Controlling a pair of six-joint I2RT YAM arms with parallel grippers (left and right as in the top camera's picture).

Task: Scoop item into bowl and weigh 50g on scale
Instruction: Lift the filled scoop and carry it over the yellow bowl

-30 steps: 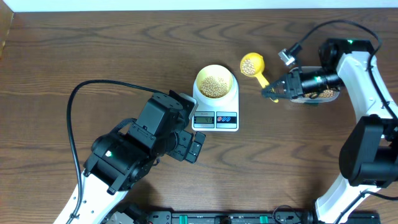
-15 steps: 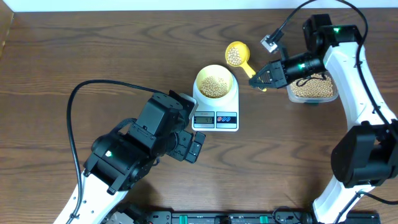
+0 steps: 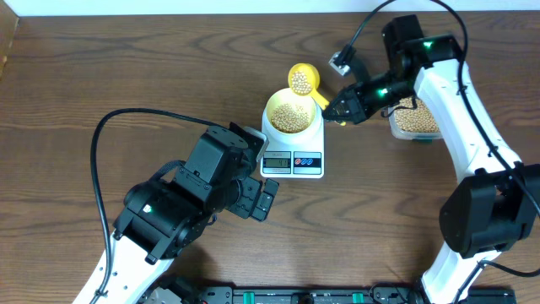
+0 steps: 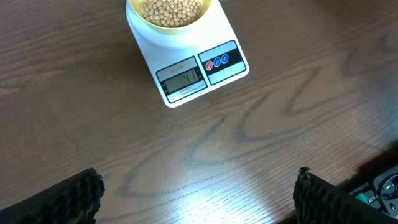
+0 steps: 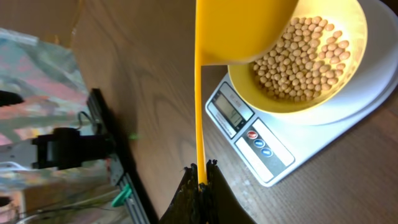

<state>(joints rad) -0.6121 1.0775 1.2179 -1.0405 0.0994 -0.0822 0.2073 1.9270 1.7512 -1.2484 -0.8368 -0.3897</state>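
Tan round beans [image 3: 293, 116] in cream bowl [image 3: 269, 113]; right hand [image 3: 336, 113] grips spoon [image 3: 302, 80]; left hand [image 3: 263, 201] spread.

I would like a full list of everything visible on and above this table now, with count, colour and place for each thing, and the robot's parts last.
table: one, dark brown wood, under everything.
scale: one, white, centre of the table.
bowl: one, pale yellow, standing on the scale.
beans: many, beige, in the bowl, the spoon and the tub.
measuring spoon: one, yellow, loaded, in the air at the bowl's far edge.
plastic tub: one, clear, right of the scale, partly behind the right arm.
left gripper: one, black, open and empty, near the scale's front.
right gripper: one, black, shut on the spoon's handle.
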